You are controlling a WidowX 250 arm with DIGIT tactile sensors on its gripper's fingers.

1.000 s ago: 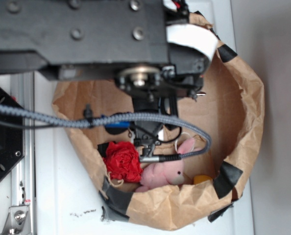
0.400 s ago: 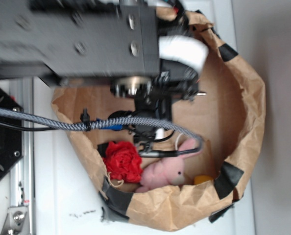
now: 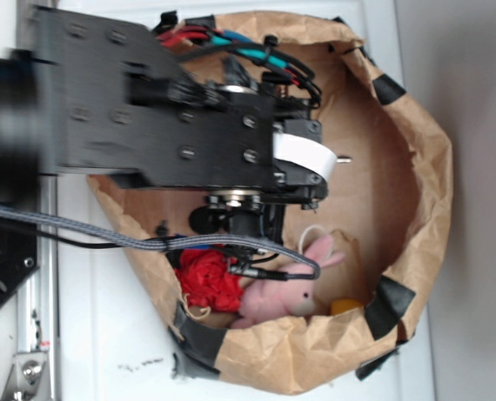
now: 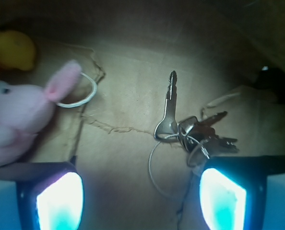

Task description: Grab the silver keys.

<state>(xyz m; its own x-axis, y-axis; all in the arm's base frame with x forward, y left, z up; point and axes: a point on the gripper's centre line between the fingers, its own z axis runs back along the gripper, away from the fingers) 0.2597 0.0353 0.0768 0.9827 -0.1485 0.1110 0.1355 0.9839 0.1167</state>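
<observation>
In the wrist view the silver keys (image 4: 193, 132) lie on the brown paper floor of the bag. One bright silver key (image 4: 169, 112) points away from me, darker keys fan to its right, and a thin wire ring (image 4: 154, 167) loops toward me. My gripper (image 4: 141, 203) is open above the floor. Its right finger (image 4: 224, 203) is just below the bunch, and the ring lies between the fingers. In the exterior view the arm (image 3: 189, 125) hides the keys and the jaws.
The brown paper bag (image 3: 423, 200) walls in the space. A pink plush bunny (image 4: 17, 115) with a white loop (image 4: 80, 91) lies to the left and also shows in the exterior view (image 3: 277, 292). A red crumpled object (image 3: 206, 280) and a yellow object (image 4: 13, 48) lie beside it.
The arm has moved down in the exterior view, so its black body now covers less of the bag's top rim. The bunny and the red object have not moved.
</observation>
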